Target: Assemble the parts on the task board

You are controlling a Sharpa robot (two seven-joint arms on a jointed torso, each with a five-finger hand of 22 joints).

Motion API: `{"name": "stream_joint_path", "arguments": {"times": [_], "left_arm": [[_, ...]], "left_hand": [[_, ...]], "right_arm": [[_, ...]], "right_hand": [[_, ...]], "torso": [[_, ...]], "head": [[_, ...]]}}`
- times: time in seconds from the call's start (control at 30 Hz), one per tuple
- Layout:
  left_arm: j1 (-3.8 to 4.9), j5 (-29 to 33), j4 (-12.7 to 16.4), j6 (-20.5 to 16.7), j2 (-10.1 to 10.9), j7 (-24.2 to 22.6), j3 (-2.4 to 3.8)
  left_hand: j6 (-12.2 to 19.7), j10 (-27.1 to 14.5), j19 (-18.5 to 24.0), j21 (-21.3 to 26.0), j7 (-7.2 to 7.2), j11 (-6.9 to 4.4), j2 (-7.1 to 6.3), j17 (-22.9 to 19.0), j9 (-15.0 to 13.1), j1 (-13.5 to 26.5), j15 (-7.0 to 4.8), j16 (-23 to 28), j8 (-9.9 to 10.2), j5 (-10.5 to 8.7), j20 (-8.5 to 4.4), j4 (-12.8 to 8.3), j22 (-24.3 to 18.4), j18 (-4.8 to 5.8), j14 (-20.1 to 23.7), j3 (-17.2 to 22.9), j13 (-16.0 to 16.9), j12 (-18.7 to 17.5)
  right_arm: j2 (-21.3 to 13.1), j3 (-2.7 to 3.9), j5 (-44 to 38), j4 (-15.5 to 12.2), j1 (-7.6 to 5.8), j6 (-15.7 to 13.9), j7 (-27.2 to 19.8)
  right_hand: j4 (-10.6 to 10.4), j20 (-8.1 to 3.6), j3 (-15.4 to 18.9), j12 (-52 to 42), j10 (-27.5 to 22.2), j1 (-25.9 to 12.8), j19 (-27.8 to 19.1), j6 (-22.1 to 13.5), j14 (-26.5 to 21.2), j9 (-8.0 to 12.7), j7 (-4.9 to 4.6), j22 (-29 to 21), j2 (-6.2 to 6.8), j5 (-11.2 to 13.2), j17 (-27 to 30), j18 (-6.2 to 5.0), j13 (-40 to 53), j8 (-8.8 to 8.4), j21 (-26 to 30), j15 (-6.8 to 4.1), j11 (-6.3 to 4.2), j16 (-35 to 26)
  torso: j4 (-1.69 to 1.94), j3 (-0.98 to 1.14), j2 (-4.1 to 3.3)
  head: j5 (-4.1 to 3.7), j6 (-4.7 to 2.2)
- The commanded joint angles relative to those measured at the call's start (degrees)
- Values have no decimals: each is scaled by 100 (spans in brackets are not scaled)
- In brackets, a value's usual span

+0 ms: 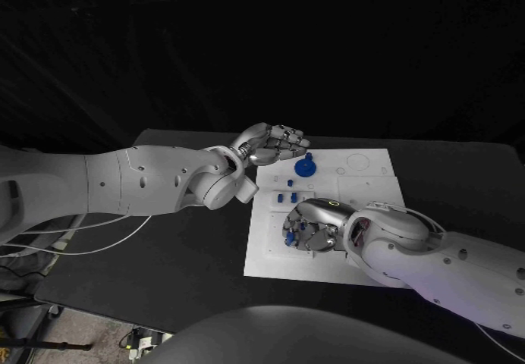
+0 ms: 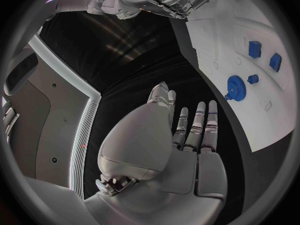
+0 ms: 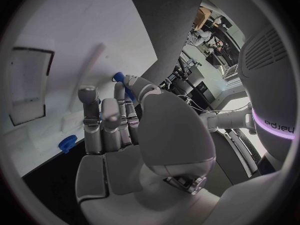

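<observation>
The white task board [image 1: 366, 189] lies in the middle of the black table. A blue gear [image 1: 305, 167] stands near its far left corner, with small blue parts [image 1: 287, 198] in a row just nearer to me. My left hand [image 1: 274, 142] hovers beside the gear over that far corner; in the left wrist view its fingers [image 2: 199, 127] are stretched out and hold nothing, and the gear [image 2: 236, 86] sits off to their side. My right hand [image 1: 312, 227] is well above the board's near left part. A slim blue part [image 3: 123, 86] is pinched between its thumb and a finger.
Another blue part [image 3: 67, 143] lies on the board near its edge, by my right hand's fingers. Two blue blocks [image 2: 254, 49] stand in the board [image 2: 219, 40]. A rectangular recess [image 3: 28, 85] lies in the board beyond the right hand. Cables [image 1: 88, 235] hang off the table's left side.
</observation>
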State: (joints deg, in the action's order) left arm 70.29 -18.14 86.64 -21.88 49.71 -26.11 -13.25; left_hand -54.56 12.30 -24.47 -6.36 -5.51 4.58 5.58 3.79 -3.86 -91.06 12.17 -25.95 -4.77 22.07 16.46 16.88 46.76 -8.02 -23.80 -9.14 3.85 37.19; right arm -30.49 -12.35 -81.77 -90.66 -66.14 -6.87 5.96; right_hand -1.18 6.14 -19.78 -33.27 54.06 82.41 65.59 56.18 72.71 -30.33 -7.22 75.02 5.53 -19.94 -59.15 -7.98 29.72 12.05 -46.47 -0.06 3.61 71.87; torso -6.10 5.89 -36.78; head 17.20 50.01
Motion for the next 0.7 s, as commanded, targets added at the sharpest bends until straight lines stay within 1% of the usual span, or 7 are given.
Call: {"name": "stream_joint_path", "arguments": {"times": [0.03,0.13,0.33,0.5,0.7], "left_arm": [[1,3,3,78,-14,-23,4],[0,3,1,85,-15,-13,4],[0,3,2,101,-17,7,4],[0,3,-5,116,-24,24,4],[-1,3,-7,139,-31,49,4]], "left_hand": [[2,-15,20,-34,-2,43,13,-9,5,13,-4,-27,-13,12,10,-11,-9,74,33,-36,-9,24],[1,-15,20,-35,-3,44,18,-10,5,13,-5,-28,-14,12,10,-11,-9,75,35,-37,-9,25],[-7,-15,21,-37,-10,47,29,-10,3,18,-4,-30,-19,12,10,-9,-10,75,39,-39,-9,27],[-12,-14,23,-38,-21,55,39,-9,2,28,-1,-33,-21,12,9,-6,-11,75,42,-44,-9,30],[-13,-14,24,-40,-30,64,47,-9,2,36,2,-36,-23,12,9,-6,-12,75,44,-49,-9,32]], "right_arm": [[1,-13,-168,11,36,-72,-72],[11,-13,-171,20,59,-114,-91],[18,-13,-221,43,97,-211,-105],[15,-13,-247,48,106,-239,-94],[14,-13,-269,48,112,-221,-58]], "right_hand": [[37,24,2,25,-16,0,2,-29,32,-5,-23,423,10,54,-22,-15,-5,-42,-36,25,11,23],[42,24,-1,27,-16,5,4,-30,34,-5,-23,424,7,62,-22,-15,-5,-45,-40,24,9,24],[85,19,-18,55,-30,42,-10,-108,12,7,-18,418,-1,136,18,-25,-13,-103,-25,11,-8,1],[105,17,-30,71,-47,59,-44,-163,-22,15,1,407,-8,143,64,-34,-16,-140,20,9,-11,-30],[120,15,-39,74,-48,77,-52,-147,-32,8,21,406,-23,147,70,-36,-14,-133,22,6,-17,-36]], "torso": [[-1,1,0],[-1,1,1],[1,1,1],[-1,-1,-1],[-1,0,1]], "head": [[5,-1],[4,-1],[7,-1],[7,-1],[9,-1]]}}
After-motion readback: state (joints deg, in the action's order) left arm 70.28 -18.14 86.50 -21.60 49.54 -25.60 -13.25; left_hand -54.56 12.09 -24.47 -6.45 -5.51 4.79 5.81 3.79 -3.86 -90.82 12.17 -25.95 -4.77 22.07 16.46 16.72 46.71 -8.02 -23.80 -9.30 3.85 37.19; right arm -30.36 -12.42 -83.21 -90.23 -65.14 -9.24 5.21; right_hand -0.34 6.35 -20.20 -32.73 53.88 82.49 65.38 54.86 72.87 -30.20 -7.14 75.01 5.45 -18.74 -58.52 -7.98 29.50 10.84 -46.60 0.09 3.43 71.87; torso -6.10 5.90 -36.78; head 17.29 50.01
